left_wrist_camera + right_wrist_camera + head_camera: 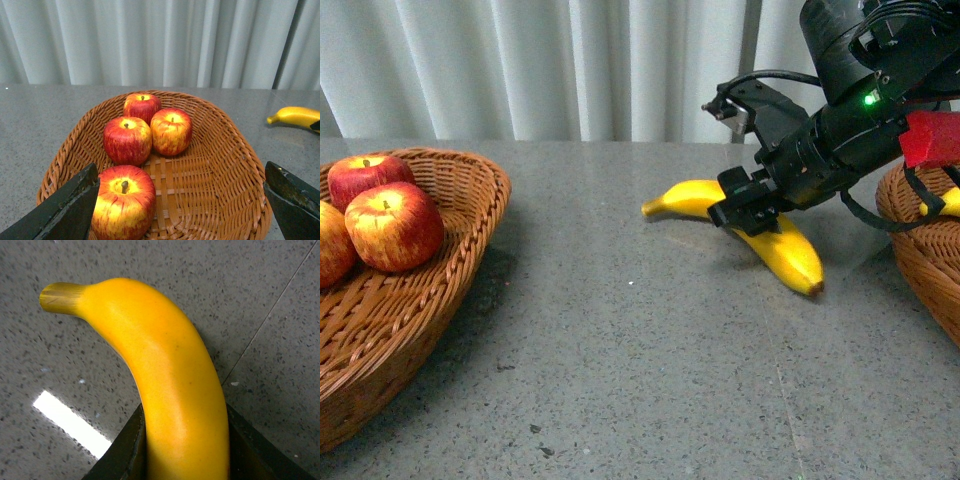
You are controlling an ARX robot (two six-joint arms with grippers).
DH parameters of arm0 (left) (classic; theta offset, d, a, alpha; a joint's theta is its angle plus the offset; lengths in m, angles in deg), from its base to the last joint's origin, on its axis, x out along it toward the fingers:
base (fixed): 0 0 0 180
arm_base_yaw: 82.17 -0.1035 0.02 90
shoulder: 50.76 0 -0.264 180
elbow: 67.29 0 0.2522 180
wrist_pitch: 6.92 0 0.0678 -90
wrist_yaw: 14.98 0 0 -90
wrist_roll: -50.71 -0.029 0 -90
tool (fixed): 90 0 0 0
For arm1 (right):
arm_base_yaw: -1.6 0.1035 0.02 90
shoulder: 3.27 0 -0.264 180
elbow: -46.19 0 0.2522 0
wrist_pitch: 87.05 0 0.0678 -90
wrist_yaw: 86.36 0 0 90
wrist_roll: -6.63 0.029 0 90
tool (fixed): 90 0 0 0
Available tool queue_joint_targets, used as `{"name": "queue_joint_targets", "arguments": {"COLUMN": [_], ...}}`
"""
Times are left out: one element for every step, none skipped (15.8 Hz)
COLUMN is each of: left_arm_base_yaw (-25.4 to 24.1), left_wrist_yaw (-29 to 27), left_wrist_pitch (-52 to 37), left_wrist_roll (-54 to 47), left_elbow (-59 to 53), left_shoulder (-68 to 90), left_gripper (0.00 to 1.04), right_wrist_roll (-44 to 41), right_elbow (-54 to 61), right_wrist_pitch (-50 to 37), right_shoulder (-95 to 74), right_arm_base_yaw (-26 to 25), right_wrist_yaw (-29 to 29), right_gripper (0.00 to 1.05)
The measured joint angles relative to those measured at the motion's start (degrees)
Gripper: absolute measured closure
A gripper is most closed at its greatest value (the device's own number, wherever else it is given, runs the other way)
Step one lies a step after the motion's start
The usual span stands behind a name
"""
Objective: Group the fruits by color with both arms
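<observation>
Four apples sit in the left basket [235,150], as the left wrist view shows: one [123,202] nearest the camera, two side by side in the middle [127,140] [171,131], and one [142,106] behind them, each stem up. The left gripper [182,210] hovers above this basket with its jaws spread wide apart and nothing between them; one black finger [65,210] shows at each lower corner of that view. In the front view only three of the apples are visible at the picture's left edge, and the left arm itself is out of sight. On the grey speckled table [620,350], well apart from the left basket, lies a banana [790,250], curved, with its stem end pointing toward the left basket. The right gripper [752,205] is clamped on the banana near its middle; the right wrist view shows a black jaw pressed against each side of the yellow fruit, with the table close beneath. The right arm [860,120] reaches in from the upper right, a green light lit on it and a red block beside that. A second basket [920,250] stands at the right edge, with a bit of yellow showing inside it. White curtains [570,60] hang behind the table.
</observation>
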Motion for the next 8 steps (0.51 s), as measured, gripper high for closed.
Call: {"name": "queue_joint_targets", "arguments": {"left_arm_base_yaw": [-0.02, -0.02, -0.02, -0.02, 0.00, -0.02, -0.02, 0.00], "left_wrist_yaw": [0.02, 0.00, 0.02, 0.00, 0.00, 0.00, 0.00, 0.00], "left_wrist_pitch": [0.02, 0.02, 0.02, 0.02, 0.00, 0.02, 0.02, 0.02], "left_wrist_roll": [0.00, 0.00, 0.00, 0.00, 0.00, 0.00, 0.00, 0.00], "left_elbow": [0.00, 0.00, 0.00, 0.00, 0.00, 0.00, 0.00, 0.00], "left_shoulder": [0.00, 0.00, 0.00, 0.00, 0.00, 0.00, 0.00, 0.00], "left_gripper": [0.07, 0.07, 0.07, 0.07, 0.07, 0.07, 0.07, 0.07], "right_wrist_roll": [2.08, 4.13, 6.16, 8.20, 10.45, 12.41, 13.40, 13.70], "right_elbow": [1.11, 2.01, 2.86, 3.48, 4.22, 5.05, 6.54, 7.69], "right_wrist_pitch": [-2.19, -2.82, -4.35, -5.92, -8.15, -8.83, -9.18, -7.43], "right_shoulder": [0.85, 2.29, 4.02, 6.40, 8.98, 11.74, 14.56, 16.83], "right_arm_base_yaw": [-0.07, -0.52, -0.81, -1.64, -2.91, -4.90, -7.28, -9.86], "right_wrist_yaw": [-1.99, -3.85, -5.29, -7.32, -9.11, -10.49, -11.52, -11.54], "right_gripper": [0.70, 0.70, 0.70, 0.70, 0.70, 0.70, 0.70, 0.70]}}
